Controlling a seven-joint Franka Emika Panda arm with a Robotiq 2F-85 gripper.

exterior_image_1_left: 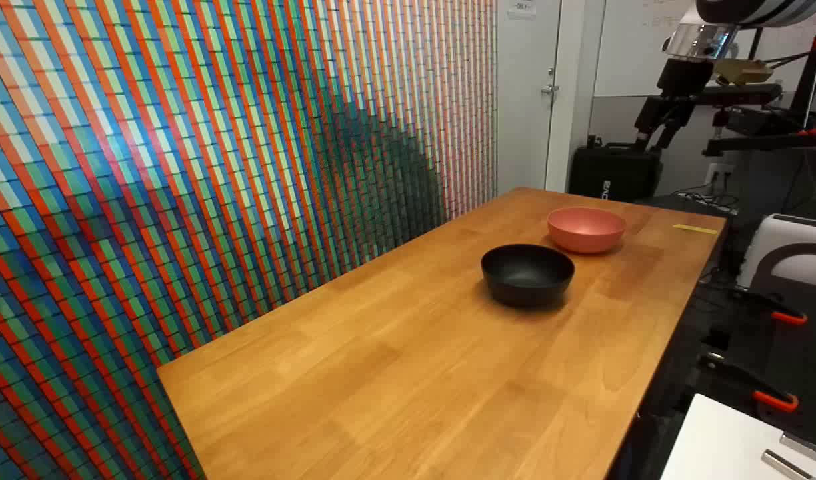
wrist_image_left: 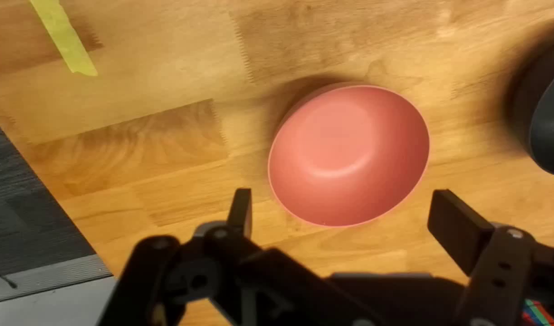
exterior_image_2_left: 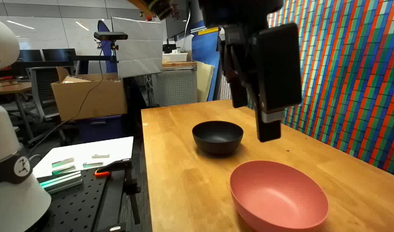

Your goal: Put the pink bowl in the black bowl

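Observation:
The pink bowl stands upright and empty on the wooden table, and it also shows in an exterior view and in the wrist view. The black bowl stands upright and empty beside it, a short gap away, also in an exterior view. In the wrist view the black bowl is cut off at the right edge. My gripper is open and empty, with its fingers spread wider than the pink bowl appears. In both exterior views the gripper hangs above the table, touching neither bowl.
The wooden table runs along a wall of coloured tiles. A strip of yellow tape lies near the table's end, also in the wrist view. A white board and the robot's base stand beside the table.

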